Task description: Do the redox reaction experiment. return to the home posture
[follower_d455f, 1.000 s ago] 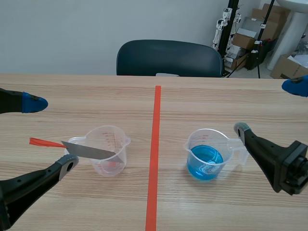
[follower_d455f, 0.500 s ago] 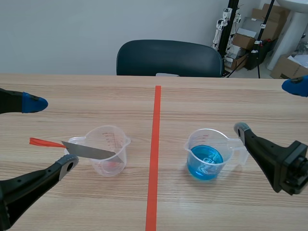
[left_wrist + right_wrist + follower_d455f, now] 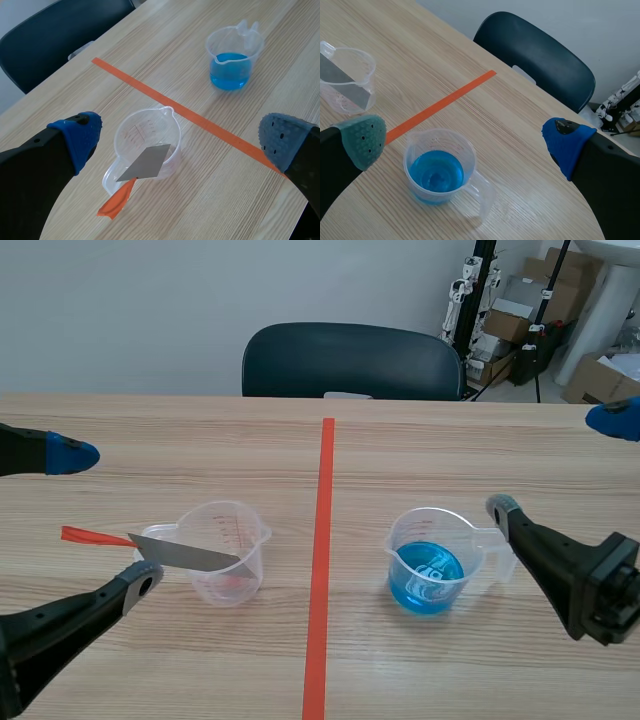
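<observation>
L claw [image 3: 181,140] spread, empty; clear cup [image 3: 131,132] w/ metal strip [image 3: 145,164] ahead of it, left of tape line [image 3: 210,129]. R claw [image 3: 465,141] spread, empty; blue-liquid cup [image 3: 436,172] ahead, right of tape.

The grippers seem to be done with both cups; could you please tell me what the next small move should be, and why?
Probably draw both arms back off the table toward home, touching nothing. The left gripper and right gripper are open and empty, the strip rests in the clear cup, and the blue cup stands upright with neither gripper touching it.
</observation>
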